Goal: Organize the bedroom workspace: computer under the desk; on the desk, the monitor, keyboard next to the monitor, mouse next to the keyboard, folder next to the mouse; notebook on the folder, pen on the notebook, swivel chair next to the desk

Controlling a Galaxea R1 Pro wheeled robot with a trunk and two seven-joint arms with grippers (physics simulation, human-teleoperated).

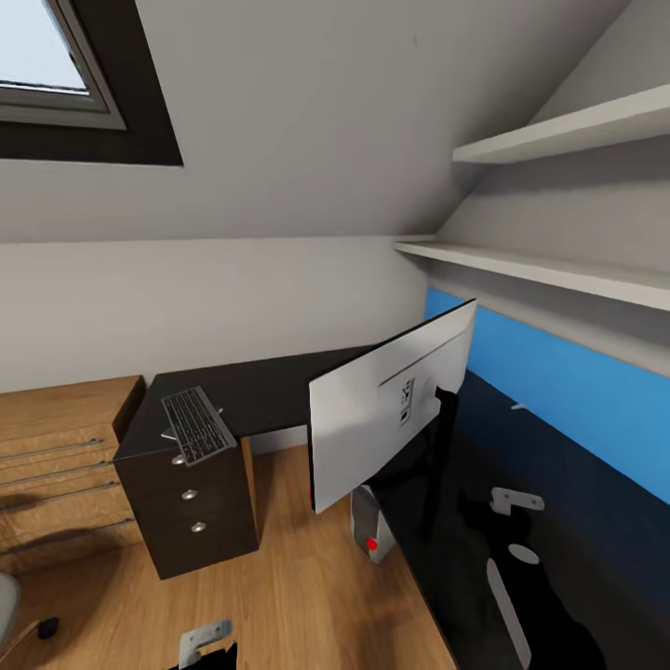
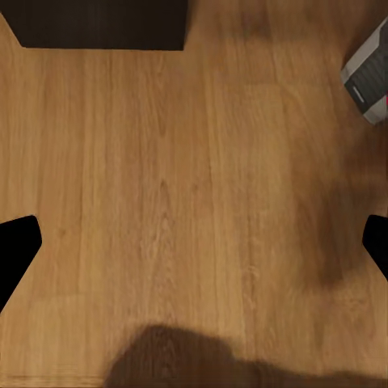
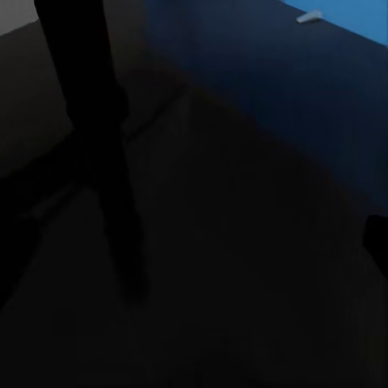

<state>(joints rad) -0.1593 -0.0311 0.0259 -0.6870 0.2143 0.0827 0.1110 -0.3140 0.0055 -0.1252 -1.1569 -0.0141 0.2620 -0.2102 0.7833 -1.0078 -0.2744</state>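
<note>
Nearest me, my left gripper hangs over the wood floor with its two black fingertips spread wide and nothing between them. In its wrist camera I see the foot of the black drawer unit at one edge and a corner of the computer at another.

My right gripper is over the glossy black tabletop. That feed is dark, but I make out a fingertip at each side edge of the frame, so I can tell it is spread wide.

From the head camera, the computer stands on the floor under the near edge of the tabletop, below the monitor. The monitor stands on the tabletop with its silver-white back toward me, and it looks tilted.

Farther left, the keyboard lies on the tabletop's end above the drawer unit, its near end jutting slightly past the edge. A light-wood chest sits just beside that unit.

Behind the tabletop runs a blue wall panel, with two white shelves above it. A window is set in the sloped ceiling.
</note>
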